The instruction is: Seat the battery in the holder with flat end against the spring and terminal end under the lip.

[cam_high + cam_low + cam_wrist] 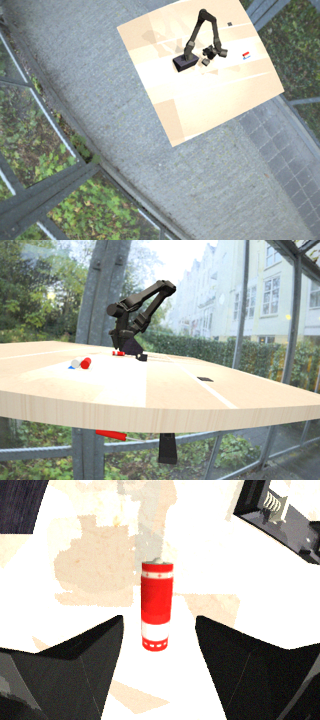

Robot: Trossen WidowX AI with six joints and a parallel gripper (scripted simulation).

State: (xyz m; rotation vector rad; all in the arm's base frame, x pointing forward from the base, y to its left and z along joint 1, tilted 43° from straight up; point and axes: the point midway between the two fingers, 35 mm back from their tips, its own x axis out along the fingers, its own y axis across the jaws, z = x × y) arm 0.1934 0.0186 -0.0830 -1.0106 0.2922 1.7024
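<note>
The battery (158, 607) (118, 353) is a red cylinder with a white band near one end and lies flat on the table. My gripper (160, 622) (116, 345) (208, 54) is open and hangs just above the battery, with one finger on each side and not touching it. In the overhead view the gripper hides the battery. The black holder (274, 503) (141, 357) lies empty on the table a short way from the battery, and its spring shows in the wrist view.
The arm's dark base block (185, 62) (131, 347) stands close behind the battery. A red and a white cylinder (81, 362) (246, 55) lie on a small pad farther off. A small dark square (205, 379) (229, 24) lies flat on the wooden table (155, 415).
</note>
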